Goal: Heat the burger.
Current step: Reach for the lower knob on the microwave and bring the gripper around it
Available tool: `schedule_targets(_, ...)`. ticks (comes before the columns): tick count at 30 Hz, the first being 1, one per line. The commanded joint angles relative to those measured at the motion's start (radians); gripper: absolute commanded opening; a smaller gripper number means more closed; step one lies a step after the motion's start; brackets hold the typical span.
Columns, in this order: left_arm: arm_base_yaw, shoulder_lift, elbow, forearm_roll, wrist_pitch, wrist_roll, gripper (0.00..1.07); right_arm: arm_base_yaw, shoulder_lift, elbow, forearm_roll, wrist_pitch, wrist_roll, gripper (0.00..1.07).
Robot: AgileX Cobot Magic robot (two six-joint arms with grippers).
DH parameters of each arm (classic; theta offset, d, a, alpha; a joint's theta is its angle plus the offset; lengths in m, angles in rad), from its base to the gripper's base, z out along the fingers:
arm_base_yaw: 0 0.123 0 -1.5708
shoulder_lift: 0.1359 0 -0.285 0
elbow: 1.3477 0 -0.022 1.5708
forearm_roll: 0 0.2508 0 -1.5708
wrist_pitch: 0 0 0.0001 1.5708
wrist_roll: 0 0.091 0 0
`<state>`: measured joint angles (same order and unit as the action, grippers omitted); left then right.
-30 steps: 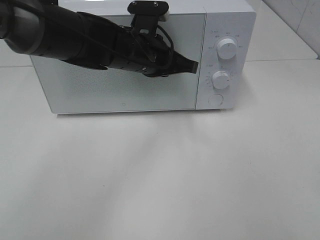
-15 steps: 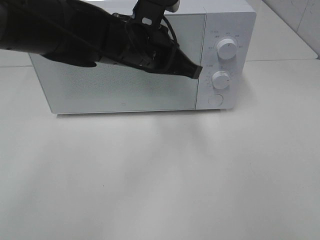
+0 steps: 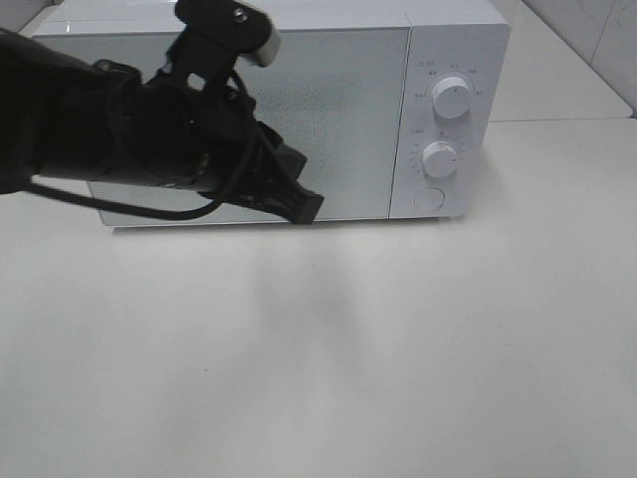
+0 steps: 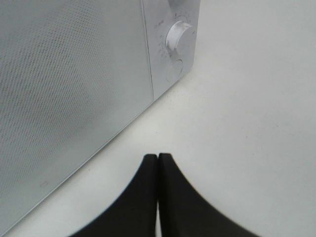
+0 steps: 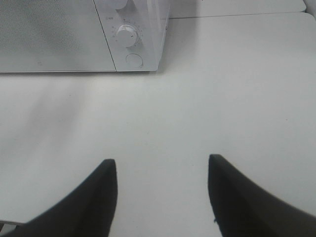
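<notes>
1. while the left arm (image 3: 109, 139) reaches across the front of the microwave (image 3: 453, 30) in the high view, the left gripper (image 3: 304, 206) points down and to the right, its tip low before the bottom edge of the door (image 3: 348, 110) and close above the table (image 3: 398, 349).
2. from the left wrist, that gripper is clenched: its two black fingers (image 4: 143, 197) press flat against each other with only a thin seam between, and nothing is caught in them. they hang over bare table just in front of the microwave's foot.
3. the right gripper (image 5: 161, 159) is released, its dark fingers standing wide apart with only white table showing between them. it holds nothing and sits well apart from the microwave, facing its front.
4. the microwave is white and its door is shut, the pale speckled panel flush with the control strip on the right. on that strip the upper knob (image 3: 453, 100) sits above the lower knob (image 3: 439, 157), with a round button (image 3: 428, 198) beneath both.
5. the burger shows in none of the views, and the door panel gives no look inside, so i cannot tell where it is.
6. a black cable (image 3: 129, 207) loops under the left arm, and a pale camera mount (image 3: 239, 22) rides on top of its wrist.
7. a soft shadow lies on the table below the arm.
</notes>
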<state>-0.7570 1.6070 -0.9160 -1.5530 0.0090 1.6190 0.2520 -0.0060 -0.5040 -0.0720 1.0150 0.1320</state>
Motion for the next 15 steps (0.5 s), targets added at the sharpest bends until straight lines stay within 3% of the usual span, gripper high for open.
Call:
schedule_targets(1,0.005,-0.124,0.112,-0.003,-0.028,-0.013,0.0,-0.005,-0.025,-0.001,-0.006,-0.013,-0.001,0.55)
schedule_targets(5,0.038,-0.22,0.201,-0.006,-0.009,-0.083,0.0,-0.005,-0.025,-0.001,-0.006,-0.013,-0.001,0.55)
schedule_targets(6,0.065,-0.261,0.233,-0.006,0.032,-0.124,0.0,-0.005,-0.025,-0.001,-0.006,-0.013,-0.001,0.55)
schedule_targets(9,0.082,-0.281,0.248,-0.003,0.067,-0.15,0.0,-0.005,-0.025,-0.001,-0.006,-0.013,-0.001,0.55)
schedule_targets(11,0.152,-0.337,0.277,0.114,0.276,-0.272,0.0,-0.005,-0.025,-0.001,-0.006,-0.013,-0.001,0.55)
schedule_targets(12,0.152,-0.337,0.277,0.114,0.276,-0.272,0.0,-0.005,-0.025,-0.001,-0.006,-0.013,-0.001,0.55)
schedule_targets(13,0.169,-0.345,0.277,0.181,0.352,-0.322,0.0,-0.005,-0.025,-0.001,-0.006,-0.013,-0.001,0.55)
schedule_targets(14,0.201,-0.354,0.274,0.323,0.491,-0.452,0.0,-0.005,-0.025,-0.001,-0.006,-0.013,-0.001,0.55)
schedule_targets(15,0.201,-0.354,0.274,0.323,0.491,-0.452,0.0,-0.005,-0.025,-0.001,-0.006,-0.013,-0.001,0.55)
